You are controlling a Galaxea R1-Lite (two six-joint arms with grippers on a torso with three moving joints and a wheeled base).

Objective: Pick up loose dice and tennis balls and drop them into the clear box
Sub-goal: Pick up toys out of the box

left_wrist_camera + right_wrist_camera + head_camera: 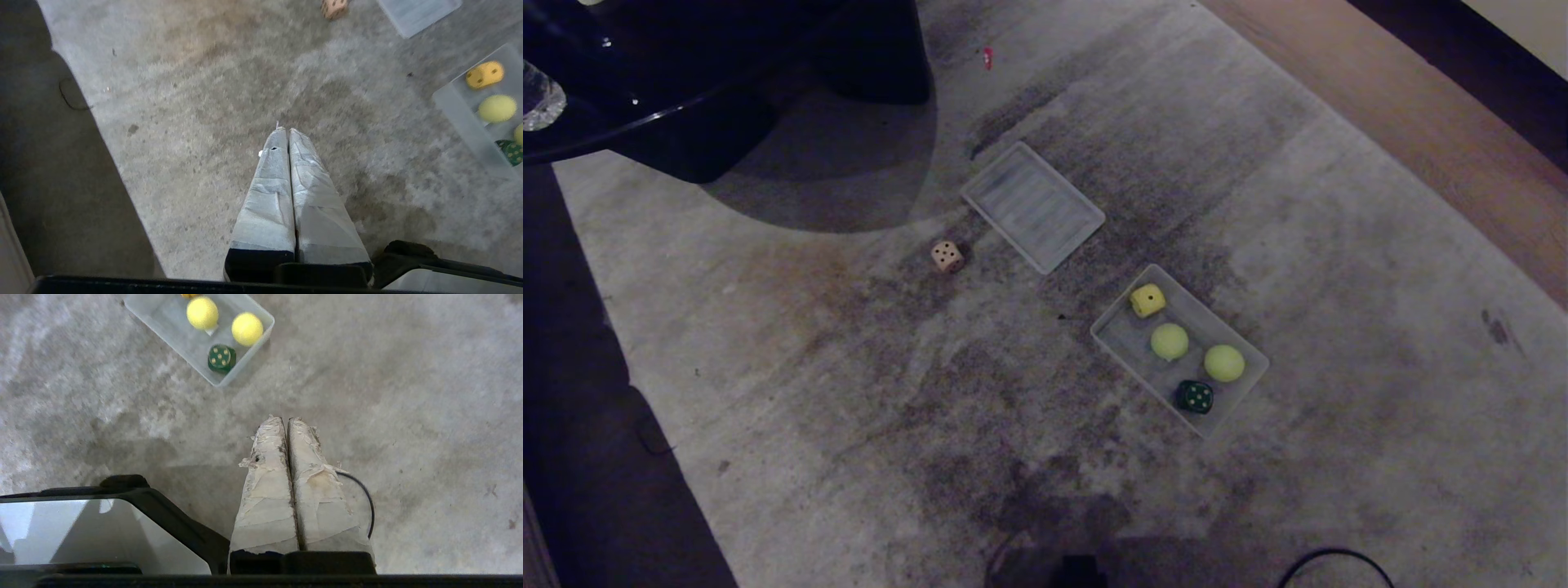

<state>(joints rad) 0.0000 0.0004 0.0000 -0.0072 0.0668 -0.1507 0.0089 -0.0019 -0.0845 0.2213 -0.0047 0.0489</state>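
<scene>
The clear box [1116,347] lies on the grey carpet right of centre. Inside it are a yellow die [1147,300], two tennis balls [1170,341] [1224,363] and a dark green die [1195,397]. A beige die [947,256] sits loose on the carpet, left of the box. Neither arm shows in the head view. My left gripper [284,130] hangs shut and empty over bare carpet, with the box [457,110] off to its side. My right gripper [285,419] is shut and empty too, short of the box [241,365].
A flat ribbed translucent lid [1033,206] lies beyond the box, close to the beige die. A dark round table [686,73] with a glass [539,98] on it stands at the far left. Wooden floor [1421,106] borders the carpet at the right. A black cable [1331,563] loops near my base.
</scene>
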